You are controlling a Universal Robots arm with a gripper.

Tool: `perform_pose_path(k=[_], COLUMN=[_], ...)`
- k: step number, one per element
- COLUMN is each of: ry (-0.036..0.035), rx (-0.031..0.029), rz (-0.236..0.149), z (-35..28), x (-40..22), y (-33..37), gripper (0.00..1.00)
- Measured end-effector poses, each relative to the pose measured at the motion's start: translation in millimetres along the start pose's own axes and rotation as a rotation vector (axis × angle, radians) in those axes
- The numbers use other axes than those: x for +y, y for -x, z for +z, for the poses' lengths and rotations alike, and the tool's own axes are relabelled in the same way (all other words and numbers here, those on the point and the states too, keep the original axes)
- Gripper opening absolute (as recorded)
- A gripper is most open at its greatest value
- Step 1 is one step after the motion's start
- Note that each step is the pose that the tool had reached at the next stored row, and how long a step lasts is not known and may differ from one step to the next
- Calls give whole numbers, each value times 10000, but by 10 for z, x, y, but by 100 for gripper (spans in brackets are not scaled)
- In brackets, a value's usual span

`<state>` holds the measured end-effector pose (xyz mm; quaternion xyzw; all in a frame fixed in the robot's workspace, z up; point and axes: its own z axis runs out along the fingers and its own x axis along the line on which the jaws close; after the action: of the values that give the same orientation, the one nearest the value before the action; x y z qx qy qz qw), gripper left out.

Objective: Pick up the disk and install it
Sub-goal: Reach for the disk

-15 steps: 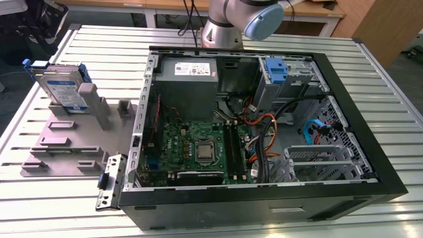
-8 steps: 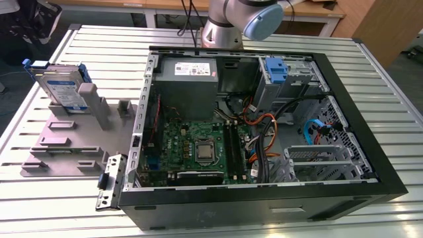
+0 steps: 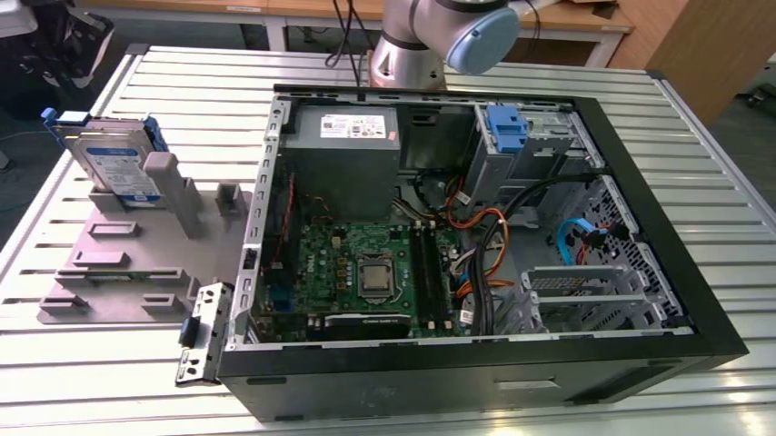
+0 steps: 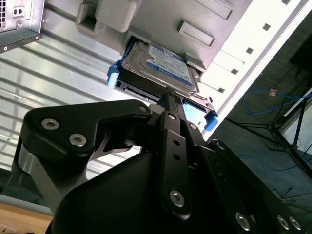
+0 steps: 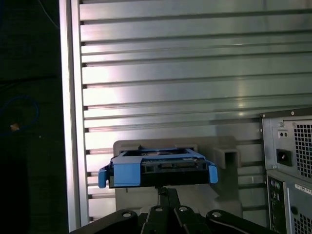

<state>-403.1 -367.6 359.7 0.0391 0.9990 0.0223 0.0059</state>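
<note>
The disk (image 3: 112,160) is seen as silver with a white-and-blue label and blue frame, the holder (image 3: 122,250) as plain grey, the surface (image 3: 109,372) as silver with parallel ribs, the tool (image 4: 168,95) as black, the computer case (image 3: 485,374) as black and its motherboard (image 3: 340,254) as green.

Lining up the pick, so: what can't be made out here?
Gap between gripper and disk: in both wrist views the gripper overlaps the disk.
Arm: cut off by the exterior view's top edge.
Disk's lower part: exterior view, behind the grey holder.
Slots of the cage: exterior view, hidden by its own walls.
</note>
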Motion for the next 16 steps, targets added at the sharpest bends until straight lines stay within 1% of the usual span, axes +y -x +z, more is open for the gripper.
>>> perform_pose_path(k=[3, 8, 13, 16], ry=[1, 1, 4, 28], rx=[0, -1, -1, 1], rz=[-1, 0, 0, 0], z=[31, 34, 103, 123], x=[1, 2, -1, 4], y=[-6, -7, -10, -11], gripper=[11, 11, 11, 11])
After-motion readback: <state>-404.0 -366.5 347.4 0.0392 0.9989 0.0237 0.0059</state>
